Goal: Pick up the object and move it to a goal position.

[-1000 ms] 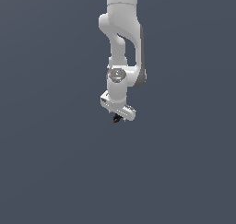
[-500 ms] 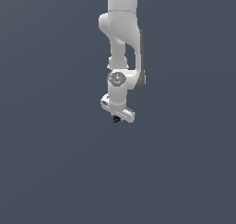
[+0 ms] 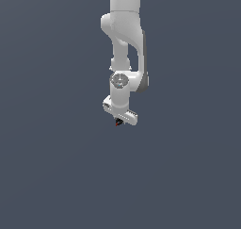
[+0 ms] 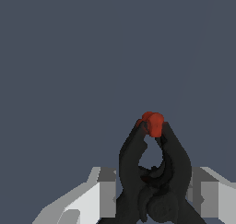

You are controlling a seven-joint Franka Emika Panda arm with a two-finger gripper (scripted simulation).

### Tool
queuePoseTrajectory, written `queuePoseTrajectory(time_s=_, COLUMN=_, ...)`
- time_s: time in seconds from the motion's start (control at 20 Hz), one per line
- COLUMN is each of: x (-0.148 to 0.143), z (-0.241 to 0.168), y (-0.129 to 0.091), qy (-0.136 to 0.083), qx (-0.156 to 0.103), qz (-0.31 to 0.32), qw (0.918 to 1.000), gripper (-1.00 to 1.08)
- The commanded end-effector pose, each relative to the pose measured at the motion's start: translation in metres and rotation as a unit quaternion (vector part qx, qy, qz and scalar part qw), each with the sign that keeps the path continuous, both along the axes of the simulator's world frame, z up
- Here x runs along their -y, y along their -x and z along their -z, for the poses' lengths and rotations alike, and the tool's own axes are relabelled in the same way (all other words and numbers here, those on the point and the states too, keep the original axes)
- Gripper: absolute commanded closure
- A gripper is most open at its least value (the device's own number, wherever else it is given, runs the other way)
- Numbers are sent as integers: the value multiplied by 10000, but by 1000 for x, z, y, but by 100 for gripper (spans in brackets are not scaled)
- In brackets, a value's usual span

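One stage of the task looks done: the object (image 4: pixel 154 168) sits between the white fingers (image 4: pixel 99 195) of the end effector (image 3: pixel 119 121), which appears closed on it. In the wrist view the black, clamp-shaped body fills the gap between the two prongs, touching or very nearly touching both, and its small red tip (image 4: pixel 152 122) points away from the palm. In the exterior view the same thing shows only as a tiny dark speck with a red fleck (image 3: pixel 118 123) just under the end effector, at the bottom of the white arm (image 3: pixel 124 39).

No desk surface can be made out; the background is a flat grey-blue in both views, so whether the object is lifted clear cannot be told for certain, though nothing appears beneath it.

What is left, by my judgement, is the carry: no goal marker is visible in either view, so how near the end effector is to the goal cannot be told.
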State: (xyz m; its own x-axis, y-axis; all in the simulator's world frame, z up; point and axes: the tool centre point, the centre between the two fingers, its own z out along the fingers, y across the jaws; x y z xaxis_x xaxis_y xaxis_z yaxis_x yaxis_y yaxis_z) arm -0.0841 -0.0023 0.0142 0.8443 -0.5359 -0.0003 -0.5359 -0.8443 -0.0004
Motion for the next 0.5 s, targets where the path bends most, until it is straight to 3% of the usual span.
queuePoseTrajectory(time_s=0.0, x=1, z=-2, y=0, qy=0, qx=1, qz=-1, qw=10000, gripper=108)
queuePoseTrajectory(time_s=0.45, x=13, z=-31, y=9, qy=-4, qx=0, qz=2, qw=10000, gripper=108)
